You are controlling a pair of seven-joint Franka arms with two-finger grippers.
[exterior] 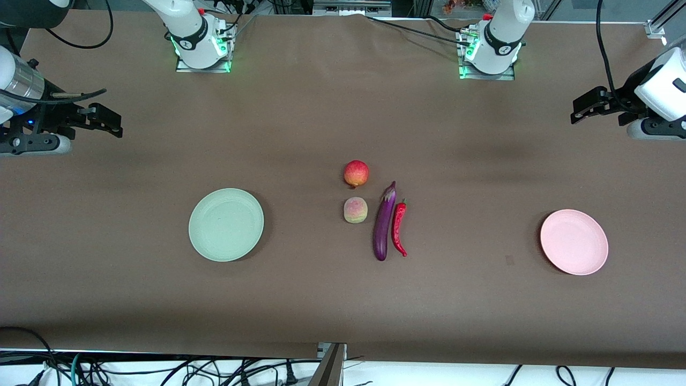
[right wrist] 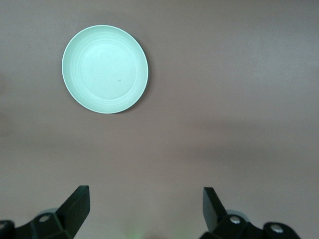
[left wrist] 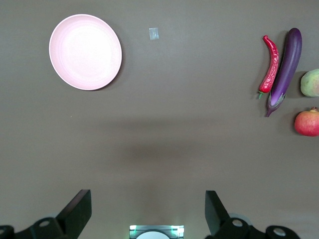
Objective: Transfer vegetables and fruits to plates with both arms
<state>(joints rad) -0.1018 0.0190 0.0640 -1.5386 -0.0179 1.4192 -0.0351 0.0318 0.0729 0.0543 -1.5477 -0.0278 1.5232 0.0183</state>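
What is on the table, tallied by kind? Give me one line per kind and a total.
Fruits: 2, the red-orange fruit and the pale peach.
Vegetables: 2, the purple eggplant and the red chili pepper.
Plates: 2, the mint green plate and the pink plate.
Total: 6.
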